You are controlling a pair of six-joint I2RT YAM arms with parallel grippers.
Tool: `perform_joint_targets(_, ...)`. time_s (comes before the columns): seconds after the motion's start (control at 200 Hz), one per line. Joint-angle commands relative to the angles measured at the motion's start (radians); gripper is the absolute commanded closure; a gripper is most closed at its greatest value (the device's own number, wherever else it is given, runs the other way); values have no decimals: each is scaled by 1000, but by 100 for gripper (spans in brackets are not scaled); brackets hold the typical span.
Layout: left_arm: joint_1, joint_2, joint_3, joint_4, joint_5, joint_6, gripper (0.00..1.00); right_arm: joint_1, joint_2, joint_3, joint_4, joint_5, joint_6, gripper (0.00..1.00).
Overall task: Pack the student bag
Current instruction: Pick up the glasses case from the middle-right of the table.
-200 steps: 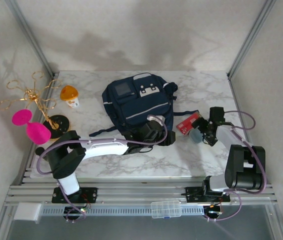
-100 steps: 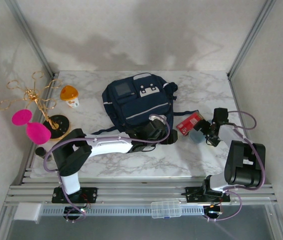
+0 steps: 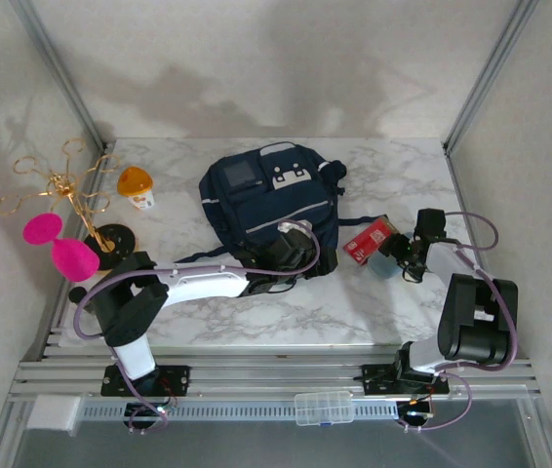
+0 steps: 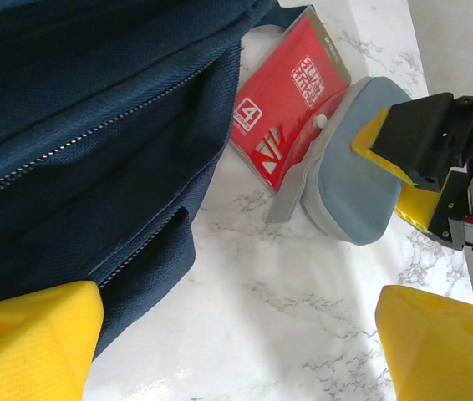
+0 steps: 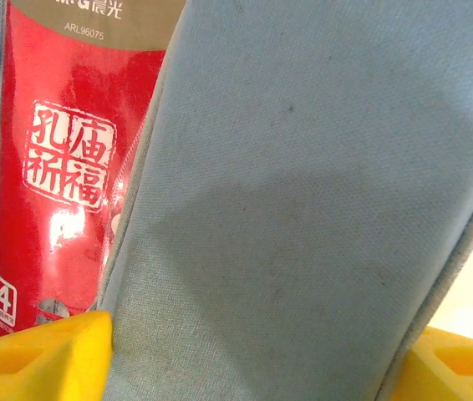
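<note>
Two claws: right claw (image 4: 387, 171) is closing on the grey pouch (image 4: 345, 196), bound for the student bag (image 3: 261, 195); left claw (image 4: 236, 341) gapes empty.

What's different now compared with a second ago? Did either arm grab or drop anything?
The right pincer has closed in on the grey-blue pouch, and its pads are not yet pressed against both sides. The left pincer, open and empty, edged slightly leftward along the student bag's lower edge. The bag and the red packet stayed put.
</note>
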Motion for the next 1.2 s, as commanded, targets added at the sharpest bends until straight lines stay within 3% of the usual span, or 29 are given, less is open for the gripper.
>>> perform_joint_targets(0.0,13,-27,-18,7,-20,-15,15,6,-1,0,-7,-41,-30,27)
perform_joint_targets(0.436,27,-54,-53,31,-11,-29,13,-10,-47,25,30,-238,2,42)
perform_joint_targets(0.611,35,-56,-60,29,-6,-36,13,-39,-28,16,79,-338,35,53)
perform_joint_targets(0.906,43,-68,-60,25,-2,-22,12,-64,-9,15,135,-401,72,71)
perform_joint_targets(1.061,44,-90,-37,-13,-4,31,12,-84,-12,9,156,-452,92,79)
perform_joint_targets(1.196,50,-138,11,-91,-40,191,12,-99,-44,13,151,-509,101,83)
